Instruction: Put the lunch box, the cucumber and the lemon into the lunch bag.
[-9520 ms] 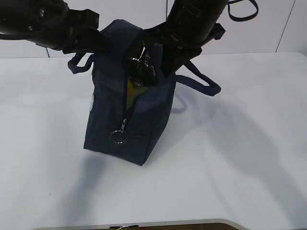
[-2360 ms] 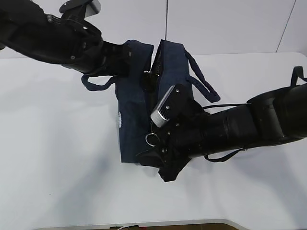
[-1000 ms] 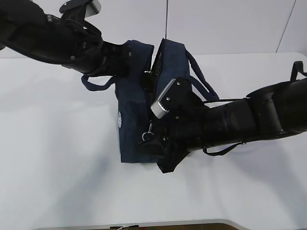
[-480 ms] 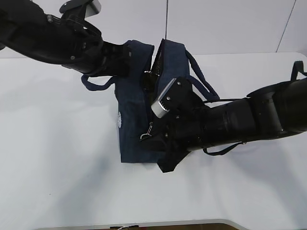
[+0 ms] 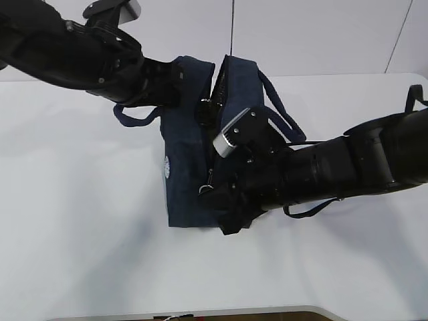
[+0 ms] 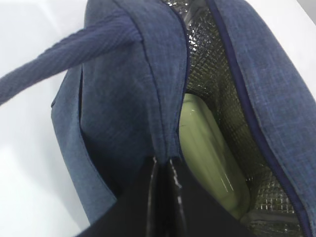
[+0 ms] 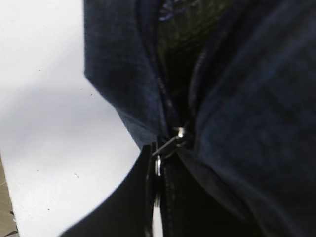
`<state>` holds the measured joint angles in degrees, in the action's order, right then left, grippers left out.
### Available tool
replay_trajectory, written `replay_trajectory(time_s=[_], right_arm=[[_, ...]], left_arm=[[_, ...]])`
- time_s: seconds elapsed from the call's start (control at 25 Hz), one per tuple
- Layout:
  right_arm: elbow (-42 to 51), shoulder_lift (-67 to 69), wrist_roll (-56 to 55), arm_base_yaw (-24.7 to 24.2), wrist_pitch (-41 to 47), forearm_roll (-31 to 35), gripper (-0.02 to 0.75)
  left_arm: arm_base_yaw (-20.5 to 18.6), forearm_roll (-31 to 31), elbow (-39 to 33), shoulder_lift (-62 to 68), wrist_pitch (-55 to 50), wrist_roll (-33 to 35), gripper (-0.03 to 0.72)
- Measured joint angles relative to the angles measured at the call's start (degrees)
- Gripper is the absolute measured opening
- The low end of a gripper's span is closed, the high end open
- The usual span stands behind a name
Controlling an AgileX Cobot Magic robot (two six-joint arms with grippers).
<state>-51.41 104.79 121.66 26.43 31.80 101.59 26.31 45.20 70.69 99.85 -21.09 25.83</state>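
One lunch bag [image 5: 190, 167] stands on the white table [image 5: 73, 221]. It has two loop handles: one [image 5: 134, 115] on my left side and one [image 5: 281, 117] on my right. One zipper runs over the top and down the near end. Two of my arms are at work on the bag.

My left pincer [image 6: 165, 168] is closed flat on the bag's left top edge, with the navy fabric pinched between its fingers. In the exterior view this arm reaches in from the upper left and holds the left wall of the mouth.

My right pincer [image 7: 157, 170] is closed on the metal ring pull [image 7: 157, 165] of the zipper, low on the near end of the bag. The ring sits between the fingers, and the small slider [image 7: 178, 132] is just above them. In the exterior view the ring pull [image 5: 206, 188] shows at the pincer tip against the bag's front seam.

Contents: the mouth of the bag is open, showing the silver foil lining [image 6: 217, 94]. Inside, one lunch box [image 6: 210, 153] with a pale green lid lies against the lining. The cucumber and the lemon cannot be made out in any view.
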Motion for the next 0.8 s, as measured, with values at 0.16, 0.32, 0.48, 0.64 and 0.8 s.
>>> replay_trajectory(time_s=[0.16, 0.32, 0.48, 0.64, 0.8], right_arm=[[0.0, -0.3, -5.5, 0.0, -0.7, -1.4, 0.005], [0.0, -1.7, -9.7, 0.0, -1.2, -5.0, 0.005], [0.0, -2.4, -14.9, 0.0, -1.4, -10.6, 0.005], [0.0, -2.7, -20.3, 0.0, -1.4, -15.4, 0.005], [0.0, -4.6, -23.0, 0.0, -1.4, -18.7, 0.005]], left_arm=[[0.0, 0.0, 0.0, 0.0, 0.0, 0.0, -0.013], [0.0, 0.0, 0.0, 0.0, 0.0, 0.0, -0.013], [0.0, 0.0, 0.0, 0.0, 0.0, 0.0, -0.013], [0.0, 0.0, 0.0, 0.0, -0.1, 0.0, -0.013], [0.0, 0.0, 0.0, 0.0, -0.1, 0.0, -0.013]])
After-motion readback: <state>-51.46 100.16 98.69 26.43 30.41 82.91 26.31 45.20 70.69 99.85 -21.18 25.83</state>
